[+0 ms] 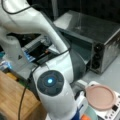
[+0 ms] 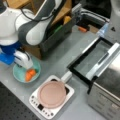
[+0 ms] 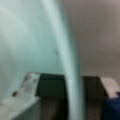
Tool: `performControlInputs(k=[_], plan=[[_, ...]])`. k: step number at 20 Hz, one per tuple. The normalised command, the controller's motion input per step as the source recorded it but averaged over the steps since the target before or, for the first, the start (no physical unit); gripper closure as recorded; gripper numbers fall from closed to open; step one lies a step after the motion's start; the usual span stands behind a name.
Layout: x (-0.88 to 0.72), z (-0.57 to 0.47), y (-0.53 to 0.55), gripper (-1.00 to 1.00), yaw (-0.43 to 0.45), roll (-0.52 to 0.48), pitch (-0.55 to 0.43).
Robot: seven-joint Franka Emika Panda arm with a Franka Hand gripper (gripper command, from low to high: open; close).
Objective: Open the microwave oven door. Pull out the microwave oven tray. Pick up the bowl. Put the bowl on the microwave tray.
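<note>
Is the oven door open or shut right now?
Open. In a front view the door lies folded down flat in front of the microwave oven, its bar handle uppermost. The claw is at the bowl, away from it.

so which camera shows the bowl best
A front view shows the bowl whole, with the hand at its rim. The wrist view shows only its rim close up, between the fingers. In a front view only a sliver shows.

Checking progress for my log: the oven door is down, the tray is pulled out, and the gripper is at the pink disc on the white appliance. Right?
Not quite. The door is down and the tray is out, but the gripper is at the bowl, not the pink disc. A front view shows it; the wrist view has the bowl's rim between the fingers.
</note>
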Motion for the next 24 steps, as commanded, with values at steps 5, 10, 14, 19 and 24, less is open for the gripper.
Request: performControlInputs(k=[5,10,14,19,24], plan=[[-0.19,0.22,0.36,1.00,-0.143,0.156,-0.007],[-0.31,0.13,0.51,1.00,-0.114,0.077,-0.024],[-0.42,0.08,0.50,1.00,-0.099,0.005,-0.049],[-0.52,-0.02,0.36,1.00,-0.112,-0.032,-0.093],[-0.64,-0.07,0.28,1.00,-0.188,-0.041,-0.125]])
